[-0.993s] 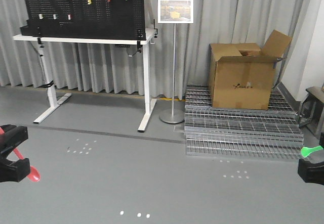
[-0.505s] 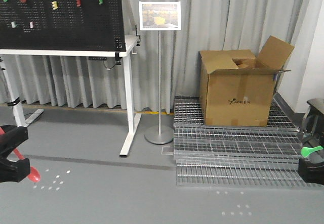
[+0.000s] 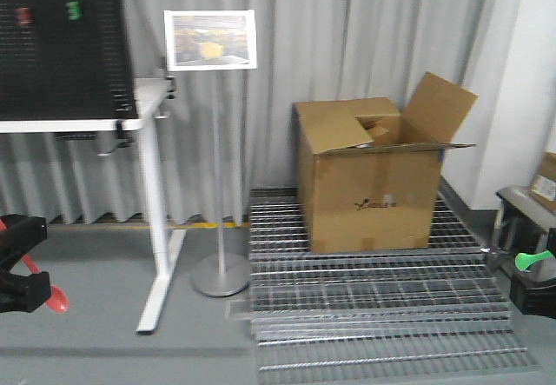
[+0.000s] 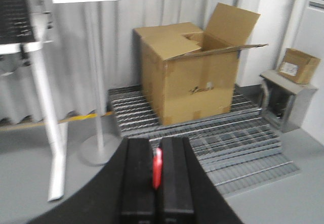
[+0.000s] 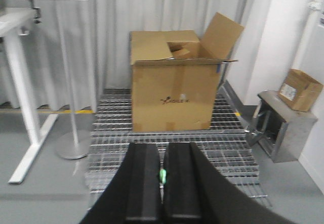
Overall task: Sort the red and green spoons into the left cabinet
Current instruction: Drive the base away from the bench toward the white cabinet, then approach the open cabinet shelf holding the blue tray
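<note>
Red spoon (image 4: 157, 168) sat clamped in the left end effector (image 4: 157, 145). Green spoon (image 5: 162, 175) was pinched in the right end effector (image 5: 162, 150).

My left gripper (image 4: 157, 144) sits at 6 o'clock in its wrist view, fingers pinched tight on the red spoon (image 4: 157, 167). My right gripper (image 5: 162, 149), likewise at 6 o'clock, clamps the green spoon (image 5: 162, 175). Both reach toward 12.

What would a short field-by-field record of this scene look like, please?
left gripper: shut on red spoon
right gripper: shut on green spoon
ahead: open cardboard box on metal grating
left of box: sign stand, white table
left cabinet: not in view
</note>
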You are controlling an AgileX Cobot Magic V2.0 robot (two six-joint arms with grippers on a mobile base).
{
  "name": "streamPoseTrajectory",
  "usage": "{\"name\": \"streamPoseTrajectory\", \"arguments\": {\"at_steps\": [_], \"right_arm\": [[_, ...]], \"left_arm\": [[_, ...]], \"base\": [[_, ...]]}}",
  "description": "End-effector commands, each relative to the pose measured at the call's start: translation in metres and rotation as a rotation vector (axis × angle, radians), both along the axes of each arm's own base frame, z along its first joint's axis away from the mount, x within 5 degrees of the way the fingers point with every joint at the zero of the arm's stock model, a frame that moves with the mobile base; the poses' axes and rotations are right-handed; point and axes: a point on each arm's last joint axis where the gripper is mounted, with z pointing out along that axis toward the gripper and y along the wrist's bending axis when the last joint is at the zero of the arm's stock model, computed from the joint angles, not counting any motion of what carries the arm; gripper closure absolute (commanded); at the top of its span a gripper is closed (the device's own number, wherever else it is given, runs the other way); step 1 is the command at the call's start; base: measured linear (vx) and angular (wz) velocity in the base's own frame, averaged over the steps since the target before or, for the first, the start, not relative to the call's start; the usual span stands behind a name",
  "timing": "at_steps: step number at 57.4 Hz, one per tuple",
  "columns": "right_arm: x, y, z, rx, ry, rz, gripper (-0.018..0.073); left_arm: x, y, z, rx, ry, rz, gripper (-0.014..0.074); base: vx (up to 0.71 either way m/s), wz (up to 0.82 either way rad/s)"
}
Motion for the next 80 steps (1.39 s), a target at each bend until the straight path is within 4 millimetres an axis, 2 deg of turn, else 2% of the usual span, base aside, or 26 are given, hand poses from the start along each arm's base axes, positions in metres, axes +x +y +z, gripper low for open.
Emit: {"name": "streamPoseTrajectory", "arguments": {"at_steps": [1,35,80], "right_arm": [[-0.0015,-0.0002,0.0142,0.017,-0.044,0.013,0.0562],[-0.0015,-0.0002,0.0142,0.017,-0.044,0.013,0.0562],[-0.0015,-0.0002,0.0142,0.017,-0.044,0.013,0.0562]], "left_arm": [[-0.0013,0.0003,0.0191,-0.044,-0.109,0.008,0.0600],[-0.0012,0.0003,0.0192,-0.044,-0.111,0.008,0.0600],[-0.0012,0.0003,0.0193,-0.044,-0.111,0.008,0.0600]], "base": [[0.59,-0.47],[0.52,-0.73],[0.40,-0.73]]}}
